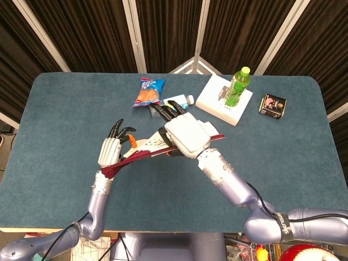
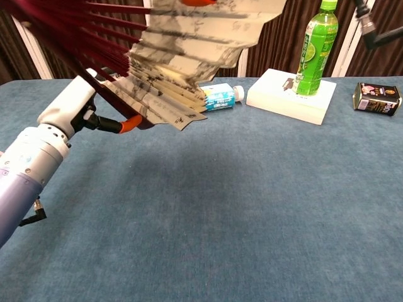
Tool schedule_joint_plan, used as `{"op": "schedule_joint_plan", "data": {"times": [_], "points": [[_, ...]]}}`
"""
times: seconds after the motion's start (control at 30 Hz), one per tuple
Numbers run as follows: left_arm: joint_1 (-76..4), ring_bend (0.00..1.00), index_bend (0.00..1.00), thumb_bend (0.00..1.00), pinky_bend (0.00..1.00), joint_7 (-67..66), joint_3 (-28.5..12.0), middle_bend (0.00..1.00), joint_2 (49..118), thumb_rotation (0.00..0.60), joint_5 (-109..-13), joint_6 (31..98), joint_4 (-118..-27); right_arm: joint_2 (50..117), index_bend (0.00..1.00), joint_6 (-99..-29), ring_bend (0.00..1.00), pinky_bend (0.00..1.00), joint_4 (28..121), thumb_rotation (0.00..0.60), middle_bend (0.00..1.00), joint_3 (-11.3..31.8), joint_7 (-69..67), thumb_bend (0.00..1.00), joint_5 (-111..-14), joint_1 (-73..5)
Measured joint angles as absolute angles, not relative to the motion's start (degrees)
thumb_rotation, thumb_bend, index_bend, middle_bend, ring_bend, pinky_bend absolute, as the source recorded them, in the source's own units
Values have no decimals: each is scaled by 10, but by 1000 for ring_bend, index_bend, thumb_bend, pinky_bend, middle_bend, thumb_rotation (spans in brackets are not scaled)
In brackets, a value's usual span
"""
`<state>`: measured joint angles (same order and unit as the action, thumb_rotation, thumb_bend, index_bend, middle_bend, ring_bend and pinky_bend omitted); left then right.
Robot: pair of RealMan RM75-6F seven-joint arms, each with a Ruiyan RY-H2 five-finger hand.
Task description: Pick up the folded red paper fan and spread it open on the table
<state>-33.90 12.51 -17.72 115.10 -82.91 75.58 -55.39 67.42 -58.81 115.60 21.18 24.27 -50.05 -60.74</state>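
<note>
Over the middle of the blue bench [image 1: 65,109], in the head view, the red paper fan [image 1: 142,153] hangs partly spread, above the cloth rather than lying on it. Its dark red sticks run aslant from low left to upper right, with pale pleats showing between the two hands. The right hand [image 1: 186,134] lies palm down over the upper end, its dark fingers holding the fan, some stretched out past it. The left hand [image 1: 111,151] stands upright at the lower end, fingers raised and a little apart, its fingertips at the sticks; whether it actually grips them cannot be told. Behind the fan lie a blue snack packet [image 1: 149,92] and a small bottle [image 1: 179,101]; a green bottle [image 1: 237,87] stands on a white box [image 1: 220,106], beside a dark tin [image 1: 272,105]. Bare cloth lies to the near left and right.

Up close in the chest view, the fan [image 2: 182,69] fills the upper left, pleats fanned toward the small bottle [image 2: 220,96]. The left hand [image 2: 82,107] reaches up beneath the red sticks, an orange fingertip [image 2: 130,123] against them.
</note>
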Motion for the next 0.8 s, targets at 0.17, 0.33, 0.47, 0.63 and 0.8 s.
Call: {"op": "schedule_joint_plan", "data": {"times": [0.17,0.33,0.47,0.63,0.8], "points": [[-349,0,690,478,122,180,-176,310,1170,600,-828,754,-472,682,853,-600,155,93,1139,600,98,196,214,367,-551,-585],[-357,0,690,477,122,213,-169,310,1183,600,-834,767,-408,671,853,-602,155,93,1120,600,98,188,191,367,-574,-566],[-363,0,690,472,122,221,-166,309,1183,600,-840,782,-377,666,853,-603,155,93,1109,600,98,186,174,367,-580,-556],[-379,0,690,470,122,235,-167,304,1187,600,-849,808,-343,661,855,-605,155,93,1081,600,98,184,156,368,-588,-543],[-394,0,690,470,120,232,-162,291,1200,600,-862,833,-304,658,856,-606,155,93,1051,600,98,175,143,367,-600,-529]]}}
